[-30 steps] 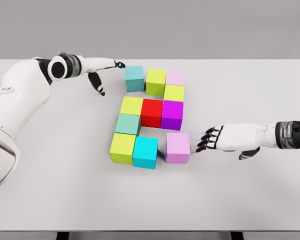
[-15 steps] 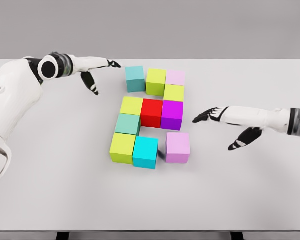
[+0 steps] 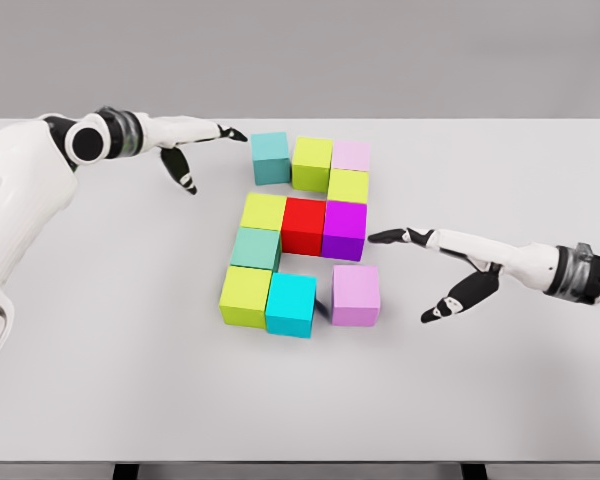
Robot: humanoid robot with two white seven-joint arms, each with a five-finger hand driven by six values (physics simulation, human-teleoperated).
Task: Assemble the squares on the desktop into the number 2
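Where coloured cubes (image 3: 302, 225) cluster, white table (image 3: 500, 390), grey backdrop.

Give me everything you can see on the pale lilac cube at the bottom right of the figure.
The pale lilac cube is a plain, matte, solid-coloured block sitting flat and upright on the white table. It ends the bottom row, right of the cyan cube, with a narrow shadowed gap between them, so they look apart. It lies below the magenta cube, also separated. Nothing holds it: the right hand is open to its right, clear of it.
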